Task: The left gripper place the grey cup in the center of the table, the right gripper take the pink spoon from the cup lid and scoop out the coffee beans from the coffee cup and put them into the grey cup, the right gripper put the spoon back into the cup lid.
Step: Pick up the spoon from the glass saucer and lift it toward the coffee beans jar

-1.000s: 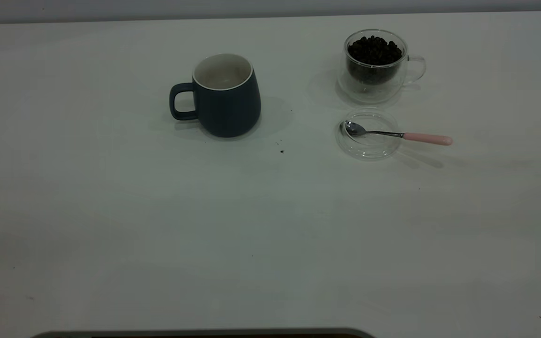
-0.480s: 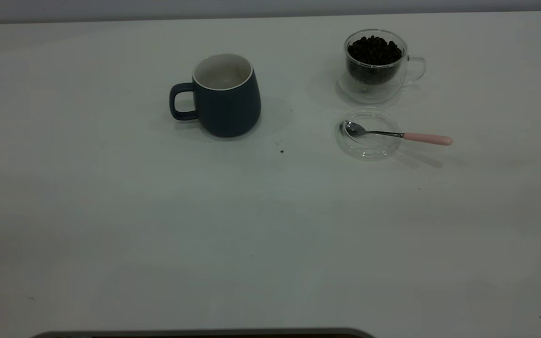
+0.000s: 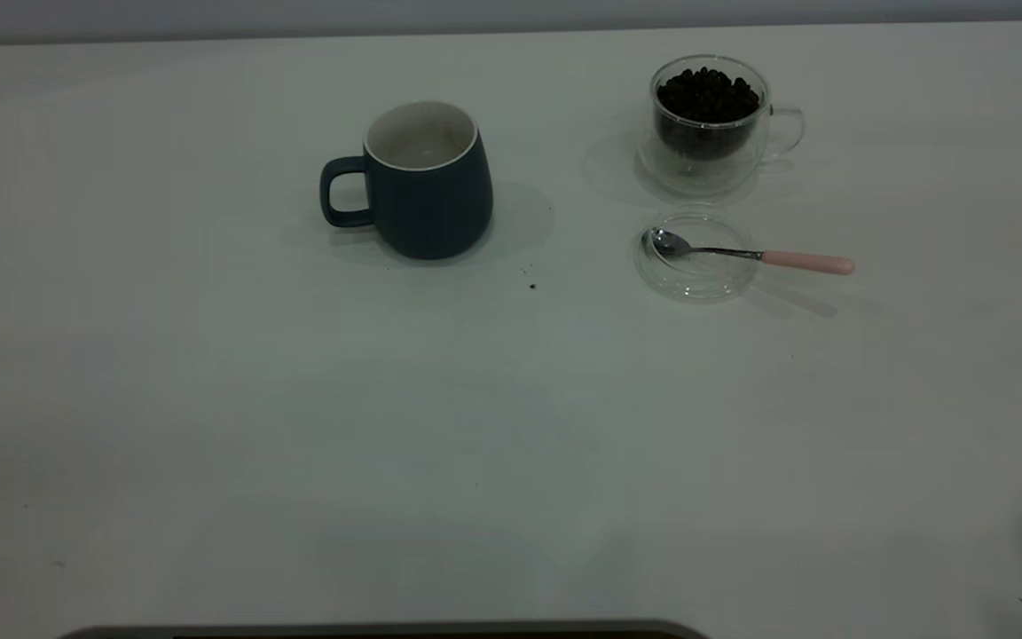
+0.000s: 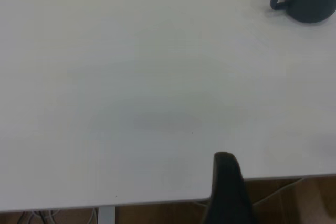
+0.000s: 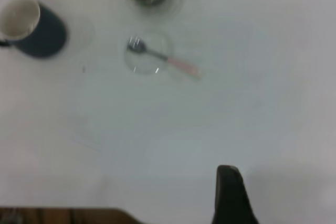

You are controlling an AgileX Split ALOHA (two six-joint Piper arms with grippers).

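Your mug [image 3: 427,180] stands upright on the tabletop [image 3: 209,399], handle toward the left arm's side. Well apart from it, toward the right arm's side, sits the glass cup [image 3: 711,120] heaped with beans [image 3: 706,93]. Just beside that cup lies the lid [image 3: 695,255], the spoon [image 3: 746,255] resting bowl-down in it (pink handle sticking out past the rim). Both tools are open.

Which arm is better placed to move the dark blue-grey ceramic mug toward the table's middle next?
Left, probably. The dark blue-grey ceramic mug stands left of the clear glass cup of beans, handle pointing left. Neither end effector is near it, so the edge is slight.
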